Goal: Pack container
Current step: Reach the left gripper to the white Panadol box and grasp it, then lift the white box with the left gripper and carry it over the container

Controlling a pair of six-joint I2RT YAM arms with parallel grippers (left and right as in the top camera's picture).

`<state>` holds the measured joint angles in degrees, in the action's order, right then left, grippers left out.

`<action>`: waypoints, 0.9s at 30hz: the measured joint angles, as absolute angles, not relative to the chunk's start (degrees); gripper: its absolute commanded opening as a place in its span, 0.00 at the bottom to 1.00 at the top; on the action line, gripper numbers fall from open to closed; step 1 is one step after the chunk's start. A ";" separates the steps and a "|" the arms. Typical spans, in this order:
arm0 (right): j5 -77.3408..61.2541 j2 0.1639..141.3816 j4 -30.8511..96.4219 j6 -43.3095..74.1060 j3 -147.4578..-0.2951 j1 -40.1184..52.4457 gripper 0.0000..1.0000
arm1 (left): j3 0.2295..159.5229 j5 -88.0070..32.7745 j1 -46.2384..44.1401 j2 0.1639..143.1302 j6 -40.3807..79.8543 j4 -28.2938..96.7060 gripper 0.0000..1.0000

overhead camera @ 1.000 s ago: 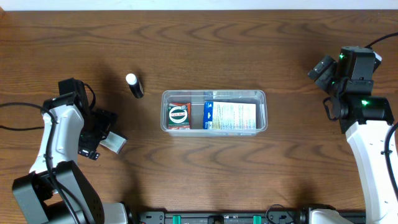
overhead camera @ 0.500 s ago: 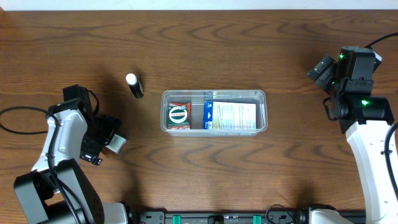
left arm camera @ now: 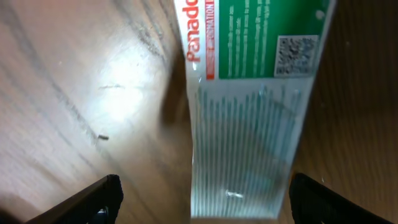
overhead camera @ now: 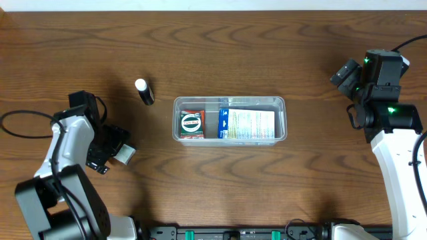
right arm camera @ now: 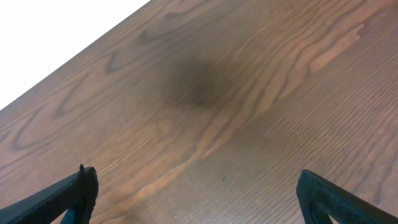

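the counter (overhead camera: 267,53) is dark brown wood with wavy grain. the container (overhead camera: 230,99) is clear; in it lie a red and green packet (overhead camera: 193,124) with a white round mark and a blue and white box (overhead camera: 247,124). the small tube (overhead camera: 144,92) is black, white-capped. the flat carton (left arm camera: 249,106) is white, with red lettering, a green panel and fine grey stripes.

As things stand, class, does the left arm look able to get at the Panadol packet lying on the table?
Probably yes. The left tool hangs open over the Panadol packet, a finger either side, and nothing lies between them on the table.
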<state>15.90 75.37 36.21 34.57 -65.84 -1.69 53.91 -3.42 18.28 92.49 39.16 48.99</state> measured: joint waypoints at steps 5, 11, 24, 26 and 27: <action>15.90 75.37 36.21 34.57 -65.84 -1.69 0.99 | 53.91 -3.09 18.28 97.25 38.89 47.57 0.86; 15.90 75.37 36.21 34.57 -65.84 -1.69 0.99 | 54.08 -3.25 18.33 99.55 38.70 47.57 0.86; 15.90 75.37 36.21 34.57 -65.84 -1.69 0.99 | 54.13 -3.18 18.33 99.68 31.99 47.46 0.68; 15.88 75.37 36.21 34.57 -65.84 -1.69 0.99 | 54.35 -3.14 18.33 99.94 29.76 47.40 0.61; 15.90 75.37 36.21 34.57 -65.84 -1.69 0.99 | 54.50 -3.14 18.33 100.03 29.30 47.35 0.56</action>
